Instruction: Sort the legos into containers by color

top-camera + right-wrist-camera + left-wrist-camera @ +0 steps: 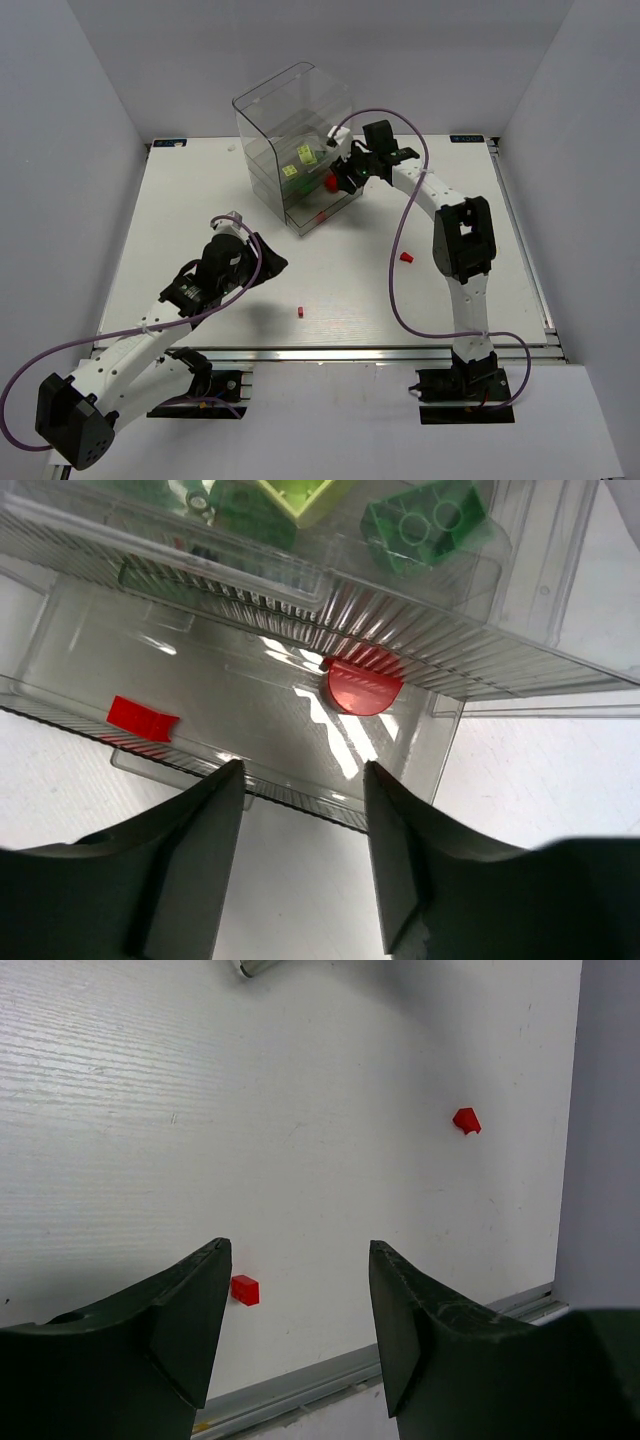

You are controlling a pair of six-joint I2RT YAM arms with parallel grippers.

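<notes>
The clear drawer unit [290,140] stands at the table's back middle. Its lowest drawer [240,770] is pulled out and holds a red rounded piece [362,686] and a small red brick [140,718]. The drawer above holds green [425,522] and yellow-green bricks [295,490]. My right gripper [300,780] is open and empty, just in front of the lowest drawer's rim. Two red bricks lie loose on the table, one [406,258] right of centre and one [300,312] near the front. My left gripper [298,1260] is open and empty above the table, with the small red brick [245,1289] by its left finger.
The table's metal front rail [330,1375] runs under my left gripper. A purple cable [400,240] loops beside my right arm. White walls enclose the table on three sides.
</notes>
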